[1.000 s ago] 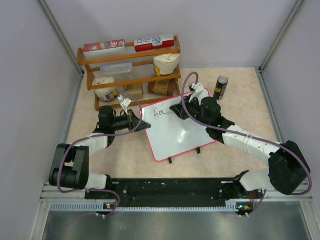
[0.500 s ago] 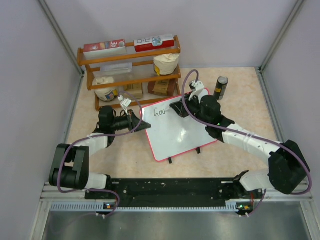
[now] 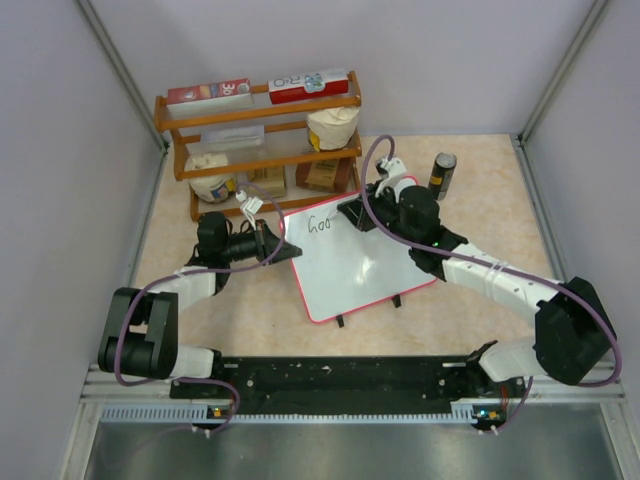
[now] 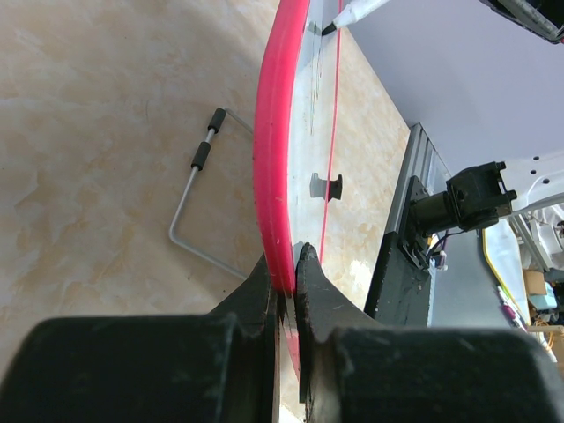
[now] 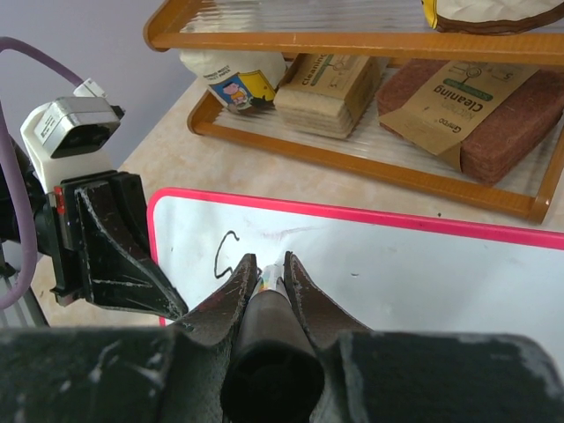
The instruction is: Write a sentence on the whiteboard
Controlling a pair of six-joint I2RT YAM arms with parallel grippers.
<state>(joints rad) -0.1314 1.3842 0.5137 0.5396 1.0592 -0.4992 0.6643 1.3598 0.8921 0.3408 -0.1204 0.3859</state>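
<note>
The whiteboard (image 3: pixel 358 262), white with a pink frame and black clip feet, lies tilted in the middle of the table. The sentence (image 3: pixel 320 223) reads "Goo" in black at the board's top left. My left gripper (image 3: pixel 277 246) is shut on the board's left edge; the left wrist view shows the jaws clamping the pink frame (image 4: pixel 275 176). My right gripper (image 3: pixel 352 217) is shut on a marker (image 5: pixel 269 304) with its tip down on the board just right of the letters. In the right wrist view only the "G" (image 5: pixel 226 256) shows; the fingers (image 5: pixel 231 291) hide the rest.
A wooden shelf rack (image 3: pixel 258 140) with boxes and packets stands behind the board. A dark can (image 3: pixel 440 175) stands at the back right. A bent wire stand (image 4: pixel 198 207) lies on the table behind the board.
The right gripper has moved the marker slightly up the board. The writing grew from "Go" with a partial letter to "Goo". The left arm has not moved.
</note>
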